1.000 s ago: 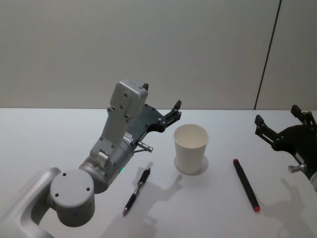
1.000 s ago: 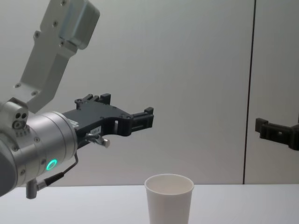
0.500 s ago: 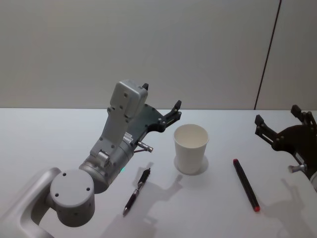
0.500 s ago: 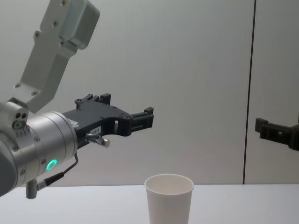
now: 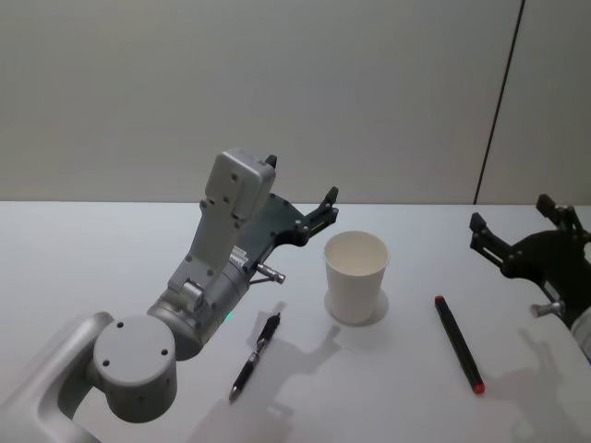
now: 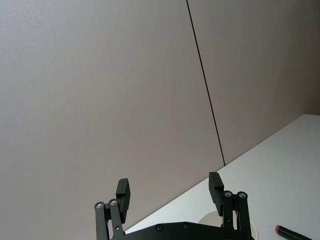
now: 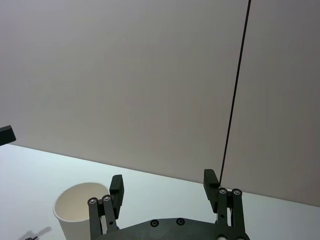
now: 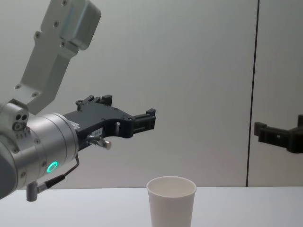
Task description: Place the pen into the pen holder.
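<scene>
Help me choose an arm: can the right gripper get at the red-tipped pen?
Probably yes. The right gripper hangs open near the red-tipped pen, which lies flat on the table, apart from the cup, with nothing between them.

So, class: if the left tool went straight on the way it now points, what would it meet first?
Probably the wall. The left tool points forward, above the pen holder, and should pass over it; depth is unclear.

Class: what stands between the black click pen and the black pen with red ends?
An upright white paper cup, slightly farther back, touching neither the black click pen nor the red-ended black pen; the head view shows it.
</scene>
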Controlling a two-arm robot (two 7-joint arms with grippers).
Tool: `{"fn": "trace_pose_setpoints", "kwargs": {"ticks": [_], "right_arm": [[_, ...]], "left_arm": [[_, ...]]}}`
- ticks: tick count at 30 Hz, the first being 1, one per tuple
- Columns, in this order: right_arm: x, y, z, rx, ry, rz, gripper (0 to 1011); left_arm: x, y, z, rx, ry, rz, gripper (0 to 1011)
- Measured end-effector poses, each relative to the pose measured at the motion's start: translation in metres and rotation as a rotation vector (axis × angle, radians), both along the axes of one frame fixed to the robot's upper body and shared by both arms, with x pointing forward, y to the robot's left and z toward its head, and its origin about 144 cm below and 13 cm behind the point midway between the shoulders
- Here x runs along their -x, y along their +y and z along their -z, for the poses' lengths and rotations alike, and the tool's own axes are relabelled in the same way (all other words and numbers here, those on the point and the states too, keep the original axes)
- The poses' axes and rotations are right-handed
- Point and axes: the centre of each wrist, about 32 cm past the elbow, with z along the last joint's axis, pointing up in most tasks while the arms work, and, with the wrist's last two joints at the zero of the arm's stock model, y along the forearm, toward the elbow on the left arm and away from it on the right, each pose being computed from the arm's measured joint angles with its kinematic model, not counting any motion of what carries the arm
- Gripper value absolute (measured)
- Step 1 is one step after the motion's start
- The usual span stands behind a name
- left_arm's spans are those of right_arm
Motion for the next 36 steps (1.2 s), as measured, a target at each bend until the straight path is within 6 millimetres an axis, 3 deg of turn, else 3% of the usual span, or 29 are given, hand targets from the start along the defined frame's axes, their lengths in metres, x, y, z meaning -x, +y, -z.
{"fn": "trace_pose_setpoints", "kwargs": {"ticks": [36], "right_arm": [[-0.037, 0.039, 0.004, 0.044, 0.375, 0.135, 1002]], "left_arm": [[0.000, 0.000, 0.000, 0.000, 0.000, 0.000, 1004]]}}
